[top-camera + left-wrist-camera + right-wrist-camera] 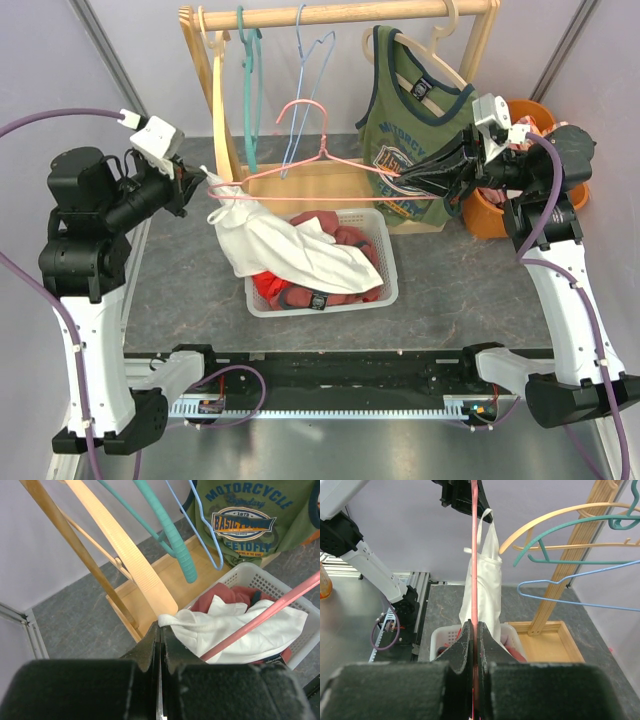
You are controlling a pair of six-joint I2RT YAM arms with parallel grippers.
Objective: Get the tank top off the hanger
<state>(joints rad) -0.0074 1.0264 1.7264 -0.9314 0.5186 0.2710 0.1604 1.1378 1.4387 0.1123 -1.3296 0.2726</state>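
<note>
White tank top (290,250) off a pink hanger (320,198)

The pink hanger is thin wire, lying nearly level in the air, its long bar running left to right above the basket (392,270) and its hook pointing up and away. The white tank top is bunched at the hanger's left end, where its top is held in the left gripper; from there the crumpled cloth trails down to the right, its lower part resting in the basket on red garments.

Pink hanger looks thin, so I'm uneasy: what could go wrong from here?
The white top is off the pink hanger, held by the left tool; pulling it wouldn't bend the hanger. The right tool, shut on the hanger, sits by the green shirt and might snag it.
</note>
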